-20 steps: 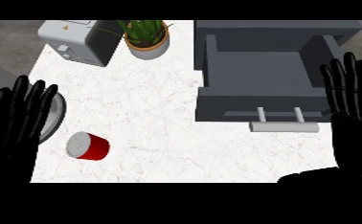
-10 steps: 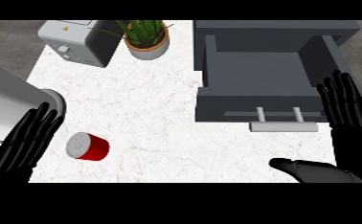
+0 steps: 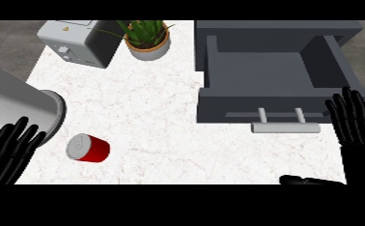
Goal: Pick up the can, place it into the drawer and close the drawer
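A red can (image 3: 88,148) with a silver top stands upright on the white counter, at the lower left. My left hand (image 3: 16,148) is open at the left edge, fingers straight, a short gap left of the can and not touching it. The dark grey drawer (image 3: 271,77) stands pulled open at the upper right, empty inside, with a pale bar handle (image 3: 285,127) on its front. My right hand (image 3: 349,116) is open at the right edge, fingers up, just right of the drawer front. Its thumb shows near the bottom edge.
A grey toaster (image 3: 75,41) stands at the back left, and a potted green plant (image 3: 147,39) beside it. A grey rounded appliance stands at the left, beyond my left hand. White counter (image 3: 164,119) stretches between can and drawer.
My left hand has dropped lower and toward the view's left edge, and the grey appliance came into fuller view. My right hand has slid down along the right edge. The can and drawer are unmoved.
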